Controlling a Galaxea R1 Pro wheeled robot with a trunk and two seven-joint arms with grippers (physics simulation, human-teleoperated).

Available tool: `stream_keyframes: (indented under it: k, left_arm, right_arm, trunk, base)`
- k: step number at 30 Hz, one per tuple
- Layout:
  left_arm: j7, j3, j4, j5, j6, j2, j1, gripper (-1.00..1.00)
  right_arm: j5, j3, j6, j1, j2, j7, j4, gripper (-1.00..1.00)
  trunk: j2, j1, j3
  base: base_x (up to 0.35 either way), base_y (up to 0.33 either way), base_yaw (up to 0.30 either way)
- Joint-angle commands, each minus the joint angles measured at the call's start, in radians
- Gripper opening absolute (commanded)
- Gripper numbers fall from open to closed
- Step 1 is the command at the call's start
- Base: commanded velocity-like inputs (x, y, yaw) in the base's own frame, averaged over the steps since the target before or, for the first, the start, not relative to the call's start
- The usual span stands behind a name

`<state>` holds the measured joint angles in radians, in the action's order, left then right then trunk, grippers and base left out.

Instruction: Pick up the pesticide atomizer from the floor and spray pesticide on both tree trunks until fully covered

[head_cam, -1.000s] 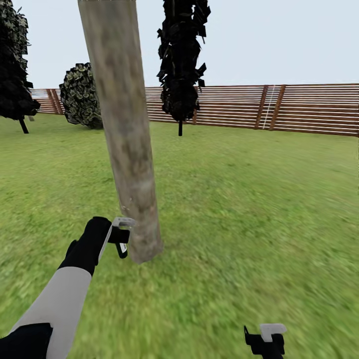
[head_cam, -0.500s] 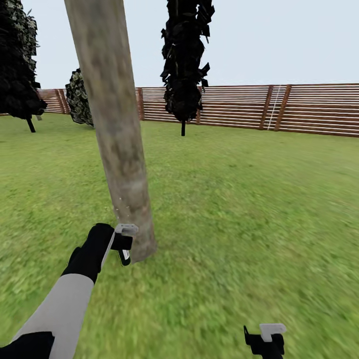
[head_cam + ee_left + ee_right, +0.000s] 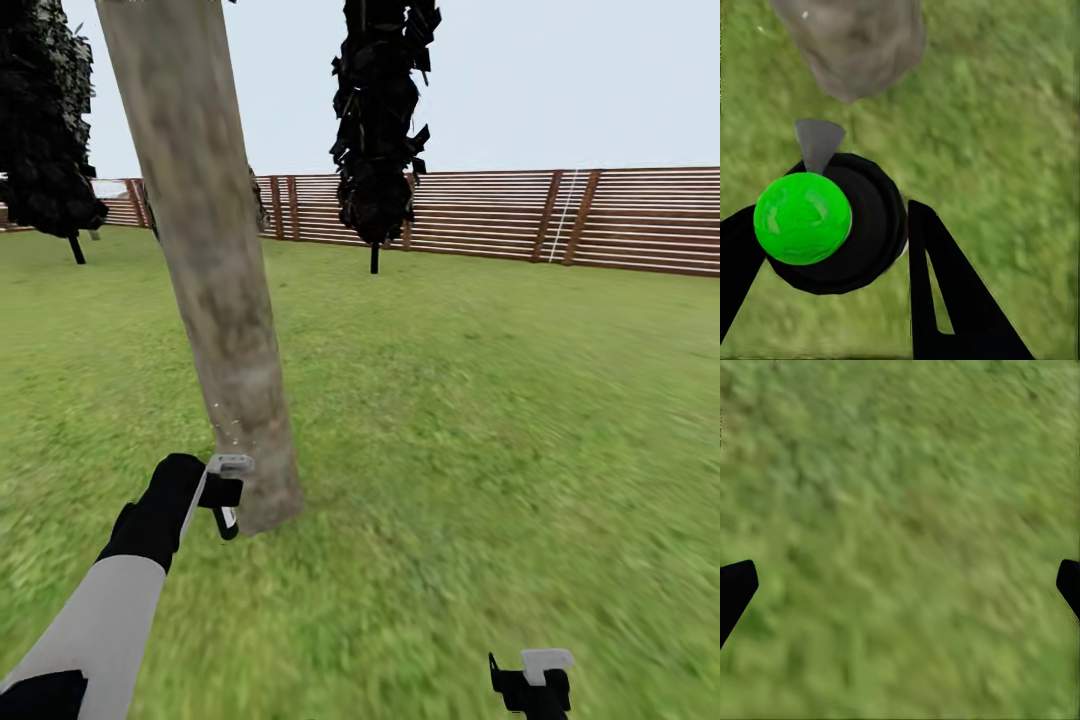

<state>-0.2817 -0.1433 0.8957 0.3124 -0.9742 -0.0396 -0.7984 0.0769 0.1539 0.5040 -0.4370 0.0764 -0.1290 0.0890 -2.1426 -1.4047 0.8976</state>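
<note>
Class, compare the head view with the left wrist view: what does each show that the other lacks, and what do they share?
Head view alone: the slat fence, sky, dark narrow trees, and the right gripper.

Left wrist view alone: the atomizer from above, with a bright green round top, between the left gripper's fingers.

Shared: the pale tree trunk base, the lawn, and the left gripper.

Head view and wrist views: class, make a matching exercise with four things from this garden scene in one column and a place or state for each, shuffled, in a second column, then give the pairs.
1. left gripper
2. right gripper
3. tree trunk
4. fence

a. open, nothing held
b. far edge of the lawn
c. white specks low down
d. shut on pesticide atomizer

Pairs: 1-d, 2-a, 3-c, 4-b
</note>
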Motion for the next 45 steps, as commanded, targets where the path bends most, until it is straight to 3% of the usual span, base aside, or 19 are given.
stream_keyframes:
  k: [1, 8, 11, 14, 16, 18, 22, 23, 25, 28, 30, 32, 35, 45]
  left_arm:
    - [-0.01, -0.002, 0.001, 0.012, -0.003, 0.001, 0.0, -1.0]
    - [-0.011, -0.007, -0.001, 0.015, 0.003, -0.04, 0.08, -1.0]
    - [-0.01, -0.004, -0.001, 0.009, 0.035, -0.028, 0.089, -1.0]
    - [-0.01, -0.006, 0.0, 0.01, 0.057, 0.014, 0.091, -1.0]
    - [-0.009, -0.009, 0.0, 0.013, 0.06, 0.023, 0.091, -1.0]
    - [-0.009, -0.014, -0.001, 0.014, 0.062, 0.012, 0.093, -1.0]
    - [-0.009, -0.077, -0.001, 0.016, 0.067, -0.049, 0.127, -1.0]
    - [-0.008, -0.08, -0.002, 0.017, 0.067, -0.051, 0.135, -1.0]
    - [-0.006, -0.079, -0.003, 0.015, 0.078, -0.04, 0.155, -1.0]
    - [0.006, -0.082, -0.021, 0.014, 0.152, 0.003, 0.162, -1.0]
    - [0.035, -0.085, -0.023, 0.012, 0.164, 0.015, 0.163, -1.0]
    - [0.078, -0.106, -0.025, 0.012, 0.169, 0.008, 0.164, -1.0]
    - [0.082, -0.169, -0.025, 0.016, 0.175, 0.002, 0.166, -1.0]
    - [0.082, -0.18, -0.027, 0.018, 0.174, 0.018, 0.173, -1.0]
  right_arm:
    - [0.008, 0.009, 0.002, 0.0, 0.0, -0.003, 0.0, 1.0]
    - [0.007, 0.009, 0.002, 0.0, 0.0, -0.003, 0.0, 1.0]
    - [0.008, 0.009, 0.002, 0.0, 0.0, -0.003, 0.0, 1.0]
    - [0.007, 0.009, 0.002, 0.0, 0.0, -0.003, -0.001, 1.0]
    - [0.007, 0.009, 0.002, 0.0, 0.0, -0.003, -0.001, 1.0]
    - [0.007, 0.009, 0.002, 0.0, 0.0, -0.003, -0.002, 1.0]
    - [0.008, 0.009, 0.002, 0.0, 0.0, -0.003, 0.0, 1.0]
    - [0.008, 0.009, 0.002, 0.0, 0.0, -0.003, 0.0, 1.0]
    - [0.008, 0.009, 0.002, 0.0, 0.0, -0.003, 0.0, 1.0]
    - [0.008, 0.009, 0.002, 0.0, 0.0, -0.003, 0.0, 1.0]
    - [0.008, 0.009, 0.002, 0.0, 0.0, -0.003, 0.0, 1.0]
    - [0.008, 0.009, 0.002, 0.0, 0.0, -0.003, 0.0, 1.0]
    - [0.007, 0.009, 0.002, 0.0, 0.0, -0.003, 0.0, 1.0]
    - [0.007, 0.009, 0.002, 0.0, 0.0, -0.003, 0.0, 1.0]
  trunk:
    - [0.0, 0.0, 0.001]
    - [0.0, 0.0, 0.001]
    - [0.0, 0.0, 0.001]
    - [0.0, 0.0, 0.001]
    - [0.0, 0.0, 0.001]
    - [0.0, 0.0, 0.001]
    - [0.0, 0.0, 0.001]
    - [0.0, 0.0, 0.001]
    - [0.0, 0.0, 0.001]
    - [0.0, 0.0, 0.001]
    - [0.0, 0.0, 0.001]
    - [0.0, 0.0, 0.001]
    - [0.0, 0.0, 0.001]
    - [0.0, 0.0, 0.001]
  base:
    - [0.001, -0.276, 0.268]
    - [0.069, -0.274, 0.257]
    - [0.163, -0.256, 0.067]
    - [0.22, -0.214, 0.009]
    - [0.234, -0.202, 0.002]
    - [0.23, -0.202, 0.001]
    - [0.097, -0.249, 0.0]
    - [0.012, -0.273, 0.0]
    - [0.005, -0.275, 0.06]
    - [0.006, -0.276, 0.23]
    - [0.057, -0.276, 0.269]
    - [0.096, -0.276, 0.276]
    - [0.11, -0.276, 0.273]
    - [0.129, -0.276, 0.045]
